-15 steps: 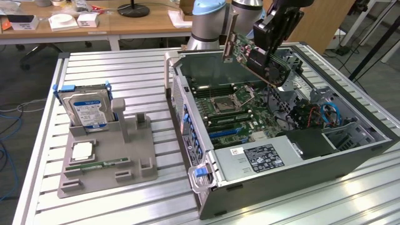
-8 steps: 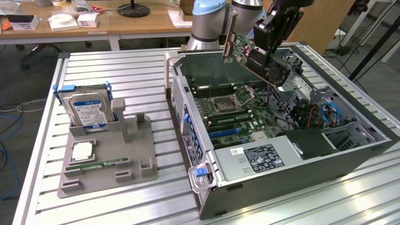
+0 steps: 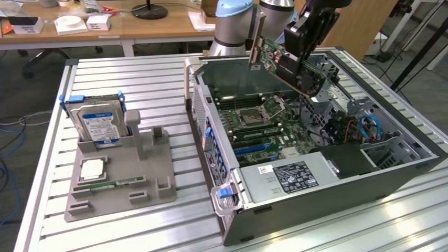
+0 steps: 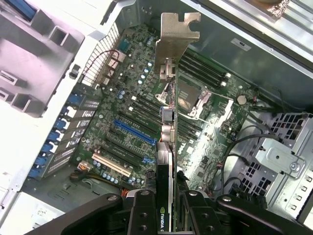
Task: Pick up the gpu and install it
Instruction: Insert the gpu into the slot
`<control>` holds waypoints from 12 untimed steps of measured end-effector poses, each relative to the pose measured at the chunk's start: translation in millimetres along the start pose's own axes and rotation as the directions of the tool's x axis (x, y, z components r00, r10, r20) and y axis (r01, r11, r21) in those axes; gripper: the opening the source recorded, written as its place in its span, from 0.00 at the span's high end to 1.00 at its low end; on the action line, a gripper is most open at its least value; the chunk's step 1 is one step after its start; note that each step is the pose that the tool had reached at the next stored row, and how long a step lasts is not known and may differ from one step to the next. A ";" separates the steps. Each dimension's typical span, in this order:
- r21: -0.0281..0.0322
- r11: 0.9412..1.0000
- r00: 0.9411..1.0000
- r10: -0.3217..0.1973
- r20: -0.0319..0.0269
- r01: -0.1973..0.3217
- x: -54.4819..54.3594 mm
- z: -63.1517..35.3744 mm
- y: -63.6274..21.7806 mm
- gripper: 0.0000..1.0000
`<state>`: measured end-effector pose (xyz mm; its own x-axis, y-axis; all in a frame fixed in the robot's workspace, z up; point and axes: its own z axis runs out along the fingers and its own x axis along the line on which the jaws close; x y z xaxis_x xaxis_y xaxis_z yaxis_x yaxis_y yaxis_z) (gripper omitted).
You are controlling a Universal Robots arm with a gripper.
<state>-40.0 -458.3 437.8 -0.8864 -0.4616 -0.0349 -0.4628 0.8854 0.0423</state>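
**Q:** As you look at the exterior view, where is the gpu [image 3: 280, 65]?

**A:** You find it in the air over the open case [image 3: 336, 184], above the rear of the motherboard [image 3: 259, 121]. It hangs tilted. The silver bracket [image 3: 257, 39] is the higher end, toward the exterior view's left, and the cooler end slopes down toward the right. It sits in no slot.

**Q:** And the gripper [image 3: 306, 52]?

**A:** It reaches down from above with its jaws closed partway on the card, one finger on each face, so the gpu is held. In the wrist view you see the gripper [image 4: 168, 218] with the gpu [image 4: 168, 147] edge-on between the black fingers [image 4: 142, 215]. The bracket [image 4: 177, 34] is at the far end.

**Q:** What lies under the card?

**A:** In the wrist view, the motherboard [image 4: 122, 112]. A blue slot [image 4: 134, 131] runs to one side of the card's line and the socket [image 4: 190, 98] lies to the other. The card is clear of both.

**Q:** What do you see outside the case?

**A:** On the table [image 3: 140, 73], a grey holder [image 3: 150, 178] stands beside the case, toward the exterior view's left. The hard drive [image 3: 98, 123] stands upright in it. The memory stick [image 3: 108, 184] lies flat in it, nearer the camera.
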 end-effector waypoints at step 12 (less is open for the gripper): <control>-0.001 1.000 1.000 -0.016 -0.001 0.016 0.0 -0.1 0.0 0.74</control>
<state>-40.0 -458.3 437.9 -0.8789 -0.4757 -0.0350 -0.4769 0.8780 0.0423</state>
